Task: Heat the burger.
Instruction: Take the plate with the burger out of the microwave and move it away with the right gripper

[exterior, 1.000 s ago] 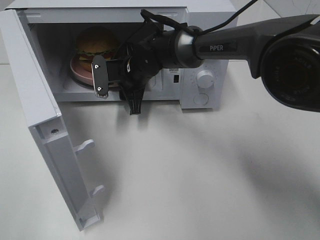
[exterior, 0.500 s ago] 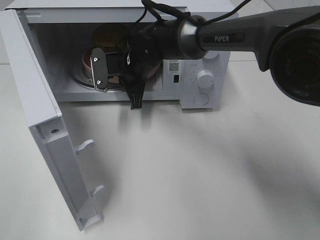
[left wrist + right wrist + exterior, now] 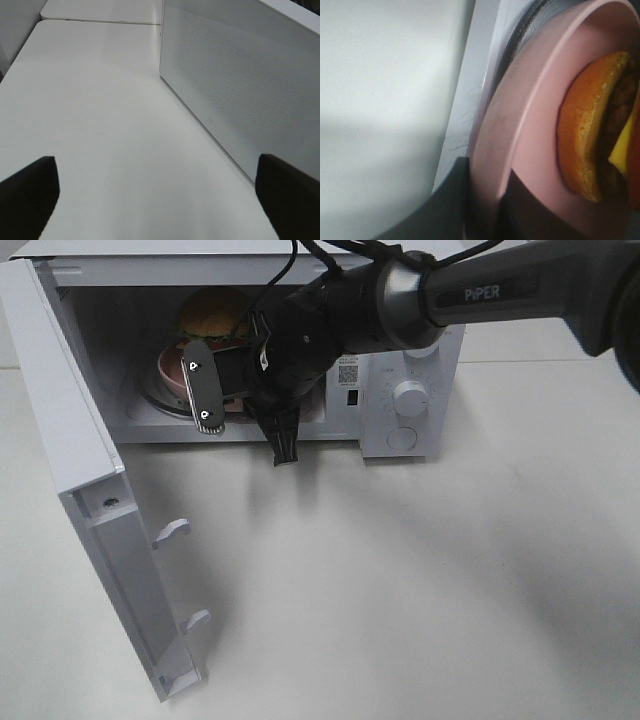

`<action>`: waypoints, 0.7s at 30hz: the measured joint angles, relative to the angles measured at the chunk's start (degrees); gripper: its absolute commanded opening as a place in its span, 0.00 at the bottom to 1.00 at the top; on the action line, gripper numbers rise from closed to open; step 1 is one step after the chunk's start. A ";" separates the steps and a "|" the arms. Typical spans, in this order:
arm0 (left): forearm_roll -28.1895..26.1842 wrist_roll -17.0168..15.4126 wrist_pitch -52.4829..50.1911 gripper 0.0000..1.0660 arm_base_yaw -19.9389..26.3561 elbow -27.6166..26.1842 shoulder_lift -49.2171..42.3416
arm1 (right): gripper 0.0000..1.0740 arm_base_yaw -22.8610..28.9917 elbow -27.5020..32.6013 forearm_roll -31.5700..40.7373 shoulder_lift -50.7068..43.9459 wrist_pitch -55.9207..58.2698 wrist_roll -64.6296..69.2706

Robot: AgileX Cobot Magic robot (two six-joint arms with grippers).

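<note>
Pink plate rim (image 3: pixel 487 165) sits pinched between my right jaws, which are nearly closed on its near edge, as my right wrist camera shows close up. The burger (image 3: pixel 592 130) rides on that plate just beyond the grip, deeper inside the open microwave (image 3: pixel 400 430), so pushing inward runs along my own reach. From above, my right gripper (image 3: pixel 235 395) sits at the cavity mouth, the door (image 3: pixel 95 510) swung wide. My left gripper (image 3: pixel 155 192) is spread fully, empty, well away beside the oven's outer wall.
</note>
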 measured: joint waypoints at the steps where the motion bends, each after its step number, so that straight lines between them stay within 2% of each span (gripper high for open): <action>1: 0.00 0.00 0.00 0.94 0.00 0.00 0.00 | 0.00 0.00 1.26 -0.29 -0.80 -1.15 -0.06; 10: 0.00 0.00 0.00 0.94 0.00 0.00 0.00 | 0.00 0.06 9.97 -2.23 -6.42 -7.62 -0.17; 13: 0.00 0.00 0.00 0.94 0.00 0.00 0.00 | 0.00 0.23 15.36 -3.04 -9.22 -11.12 -0.34; 15: 0.00 0.00 0.00 0.94 0.00 0.00 0.00 | 0.00 0.40 16.56 -3.04 -9.80 -12.20 -0.34; 16: 0.00 0.00 0.00 0.94 0.00 0.00 0.00 | 0.00 0.69 19.65 -3.09 -11.40 -14.27 -0.34; 21: 0.00 0.00 0.00 0.94 0.00 0.00 0.00 | 0.00 0.69 24.75 -3.67 -13.75 -18.05 -0.74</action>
